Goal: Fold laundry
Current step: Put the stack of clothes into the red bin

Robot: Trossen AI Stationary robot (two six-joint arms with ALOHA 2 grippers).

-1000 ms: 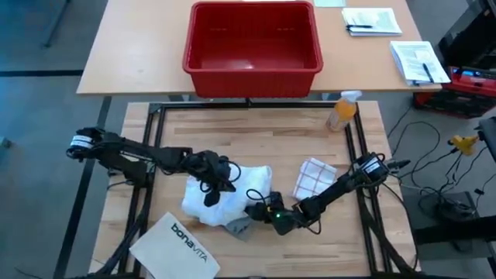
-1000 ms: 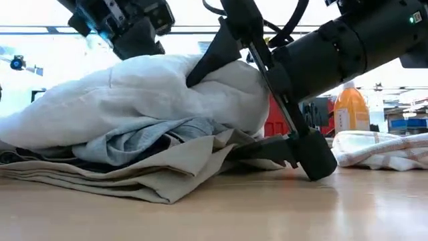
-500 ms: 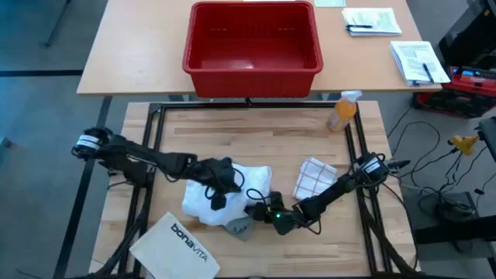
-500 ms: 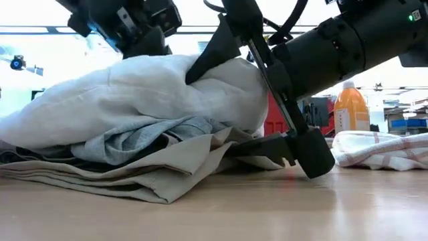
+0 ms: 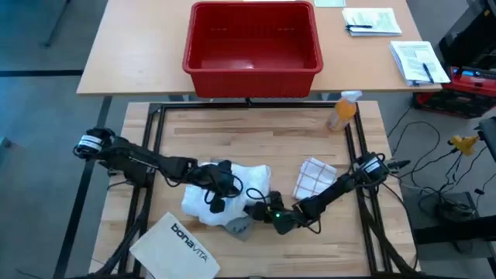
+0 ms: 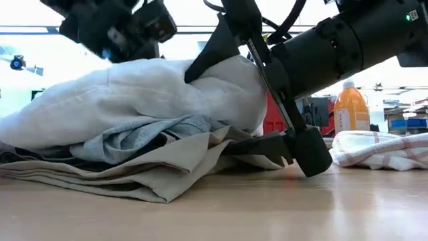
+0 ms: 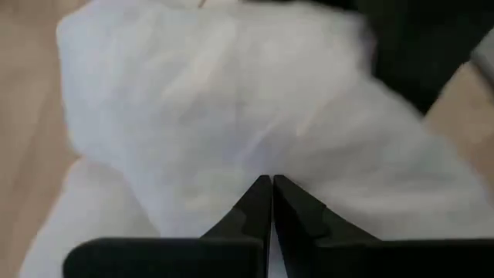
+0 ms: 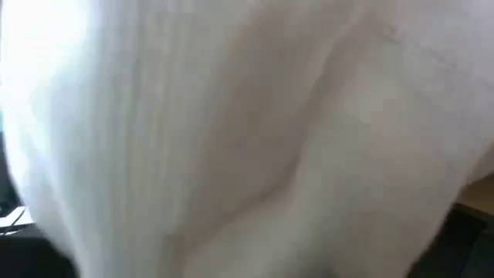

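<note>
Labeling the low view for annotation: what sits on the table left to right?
Laundry pile (white shirt over grey and khaki pieces) → right pincer at the pile's right edge → orange spray bottle → checked cloth.

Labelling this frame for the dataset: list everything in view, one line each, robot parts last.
white shirt: 1, white, top of the pile, table centre-front
grey T-shirt: 1, grey, under the white shirt
khaki piece: 1, tan, bottom of the pile
checked towel: 1, white with red lines, right of the pile
bonavita bag: 1, white, front-left corner
spray bottle: 1, orange, back-right of the table
red bin: 1, on the far table
papers: two stacks, white, far table's right end
left pincer: shut, over the white shirt
right pincer: open around the pile's right edge
</note>
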